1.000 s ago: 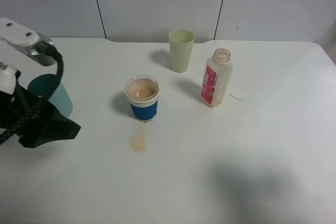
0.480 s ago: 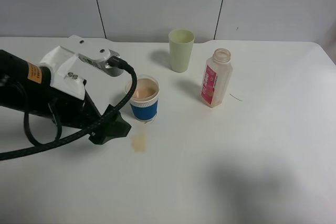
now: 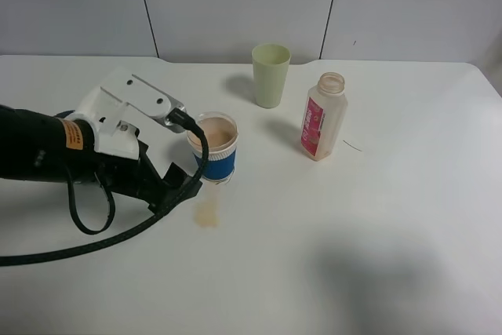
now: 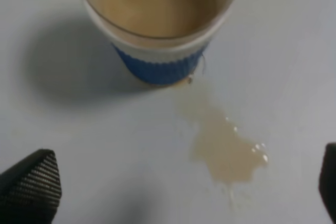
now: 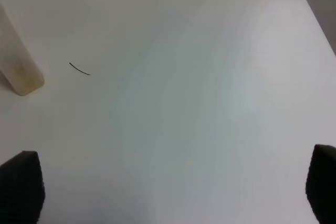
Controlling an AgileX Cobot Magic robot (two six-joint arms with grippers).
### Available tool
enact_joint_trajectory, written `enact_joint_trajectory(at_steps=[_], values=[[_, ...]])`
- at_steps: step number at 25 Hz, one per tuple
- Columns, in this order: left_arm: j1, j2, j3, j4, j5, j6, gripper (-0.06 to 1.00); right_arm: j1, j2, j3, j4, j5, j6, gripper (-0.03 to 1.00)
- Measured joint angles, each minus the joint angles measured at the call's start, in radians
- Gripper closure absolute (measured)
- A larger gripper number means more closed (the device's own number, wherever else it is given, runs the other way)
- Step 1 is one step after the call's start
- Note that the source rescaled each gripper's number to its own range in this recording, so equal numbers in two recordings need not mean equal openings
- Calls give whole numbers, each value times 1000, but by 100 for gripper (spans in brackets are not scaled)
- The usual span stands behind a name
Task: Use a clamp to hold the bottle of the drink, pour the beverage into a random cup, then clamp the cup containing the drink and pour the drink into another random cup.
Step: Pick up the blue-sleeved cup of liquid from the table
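saw left claw [image 4: 176, 187] released, gripping nothing; spotted blue-sleeved cup [image 4: 157, 19], full, just ahead of it, spill [image 4: 226, 150] between. found right claw [image 5: 170, 184] released too, bottle [image 5: 16, 61] ahead, off to one side.

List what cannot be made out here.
Left end effector: exterior high, its cable covers part of it.
Right end effector: outside exterior high; right wrist shows only tips at the edges.
Bottle label: too small to read; right wrist cuts off all but its base.
Green cup: its wall hides the bottom.
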Motion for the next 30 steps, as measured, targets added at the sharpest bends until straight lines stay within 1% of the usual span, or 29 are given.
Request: enact_joint_trajectory(at_steps=[1,2,3,6,7,9,10,11,12,13,15,16,18,19,21,23,28,29,30], values=[[-1,4,34,10,-73,0,-6,0,0,0,0,0,0,-3],[-1,4,50,15,-108,0,-6,0,0,0,0,0,0,-3],[-1,4,50,15,-108,0,-6,0,0,0,0,0,0,-3],[-2,15,122,33,-251,0,-6,0,0,0,0,0,0,-3],[-2,15,122,33,-251,0,-6,0,0,0,0,0,0,-3],[-2,26,142,35,-299,0,-6,0,0,0,0,0,0,-3],[-2,26,142,35,-299,0,-6,0,0,0,0,0,0,-3],[-2,39,155,35,-332,0,-6,0,0,0,0,0,0,-3],[-2,72,179,51,-413,-5,-6,0,0,0,0,0,0,-3],[-2,91,184,61,-451,-9,-6,0,0,0,0,0,0,-3],[-2,97,184,66,-457,-12,-6,0,0,0,0,0,0,-3],[-2,115,185,78,-490,-17,-6,0,0,0,0,0,0,-3],[-2,159,187,105,-559,-27,-6,0,0,0,0,0,0,-3],[-2,211,188,121,-653,-31,-6,0,0,0,0,0,0,-3],[-2,226,188,125,-672,-31,-6,0,0,0,0,0,0,-3],[-2,249,188,128,-714,-31,-6,0,0,0,0,0,0,-3],[-2,357,188,131,-891,-31,-6,0,0,0,0,0,0,-3],[-2,385,188,131,-957,-32,-6,0,0,0,0,0,0,-3],[-2,385,188,131,-957,-32,-6,0,0,0,0,0,0,-3]])
